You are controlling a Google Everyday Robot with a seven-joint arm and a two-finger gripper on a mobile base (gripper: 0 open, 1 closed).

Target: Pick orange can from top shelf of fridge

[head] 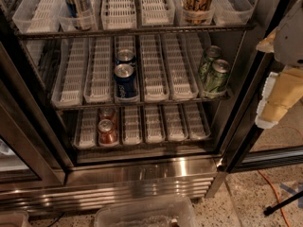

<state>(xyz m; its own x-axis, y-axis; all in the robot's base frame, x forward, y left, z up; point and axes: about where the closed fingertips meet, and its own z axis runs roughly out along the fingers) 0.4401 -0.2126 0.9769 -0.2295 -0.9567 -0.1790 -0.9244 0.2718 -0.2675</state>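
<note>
The orange can [197, 1] stands upright in a white lane tray on the top shelf [142, 30] of the open fridge [142, 174], right of centre; its top is cut off by the upper edge of the view. My gripper [277, 100], a cream and grey assembly, hangs at the right edge outside the fridge, right of the door frame. It is below and to the right of the orange can and well apart from it. Nothing shows in the gripper.
A tall slim silver-blue can [78, 4] stands at the left of the top shelf. Two blue cans [125, 79] and two green cans [215, 74] sit on the middle shelf, red cans [107, 130] on the lowest. A clear plastic bin [142, 214] lies on the floor in front.
</note>
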